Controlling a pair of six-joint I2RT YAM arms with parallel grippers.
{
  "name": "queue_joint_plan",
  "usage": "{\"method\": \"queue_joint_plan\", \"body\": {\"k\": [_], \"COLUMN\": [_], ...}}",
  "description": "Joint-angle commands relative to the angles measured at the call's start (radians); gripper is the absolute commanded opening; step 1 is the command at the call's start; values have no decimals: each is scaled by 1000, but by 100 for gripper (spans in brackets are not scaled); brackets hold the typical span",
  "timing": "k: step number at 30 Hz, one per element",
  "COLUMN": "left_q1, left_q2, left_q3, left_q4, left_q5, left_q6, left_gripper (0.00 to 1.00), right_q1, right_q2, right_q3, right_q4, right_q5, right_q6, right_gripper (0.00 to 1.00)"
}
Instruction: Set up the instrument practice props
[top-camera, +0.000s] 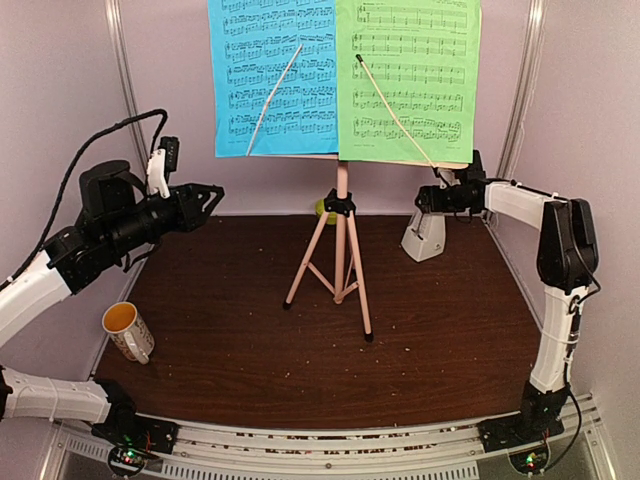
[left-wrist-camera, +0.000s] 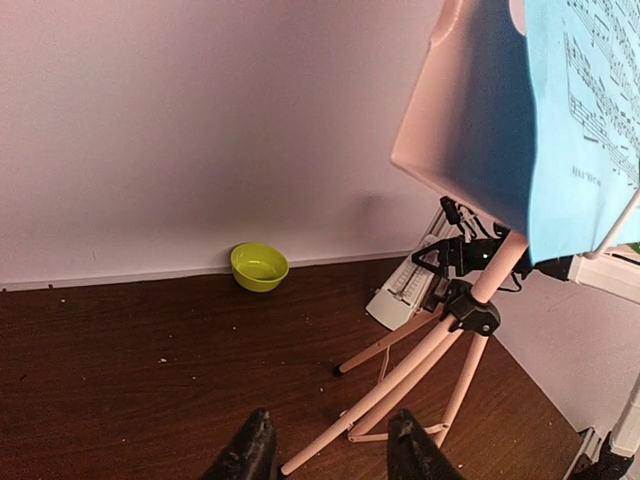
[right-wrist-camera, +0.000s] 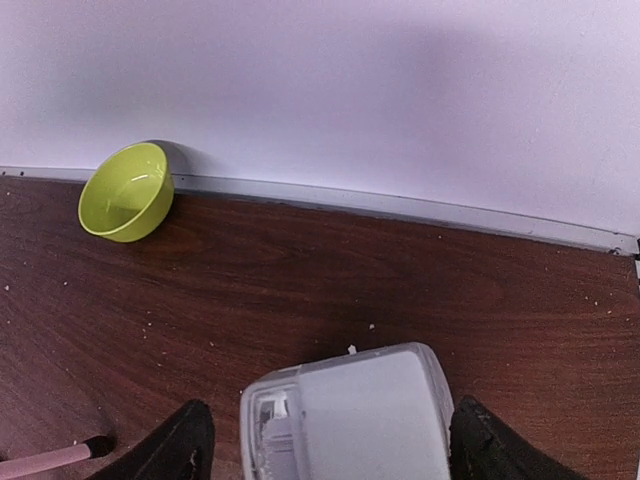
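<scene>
Inside a robot test booth in a lab: my left arm (top-camera: 110, 225) and right arm (top-camera: 560, 260) are bolted to a metal rail (top-camera: 330, 440) along the near edge of a dark wood-grain table (top-camera: 230, 340). Bare pale walls (top-camera: 60, 80) and metal corner posts (top-camera: 122, 60) box it in. A black cable (top-camera: 70, 170) loops over my left arm. A small circuit board (top-camera: 127, 458) glows green by its base. A music stand (top-camera: 343, 250), a mug (top-camera: 127, 330) and a bowl (left-wrist-camera: 259, 266) stand as props.

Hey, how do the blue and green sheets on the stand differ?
The blue sheet sits left on the pink stand, the green sheet right. The blue sheet's holding arm slants up to the right; the green sheet's slants down to the right. Both stand upright with printed staves.
</scene>
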Motion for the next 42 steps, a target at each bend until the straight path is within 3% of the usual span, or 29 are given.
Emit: {"method": "queue_joint_plan", "body": {"k": [1, 7, 15, 28, 42], "left_q1": [9, 9, 8, 9, 9], "left_q2": [9, 21, -4, 1, -1], "left_q3": [2, 11, -52, -76, -121], "left_q4": [10, -2, 31, 40, 67], "left_q5": [14, 19, 39, 59, 87], "left_q6": [10, -20, -66, -46, -29], "left_gripper": [40, 40, 39, 40, 39], "right_q1": [2, 3, 29, 90, 275], "right_q2": [0, -38, -164, -466, -775], "right_q3": [-24, -80, -200, -516, -814], "right_q4": [23, 50, 87, 82, 77], "right_q5": [2, 31, 39, 81, 112], "right_q6": [-30, -45, -34, -10, 57], "right_gripper": [78, 62, 47, 40, 36]}}
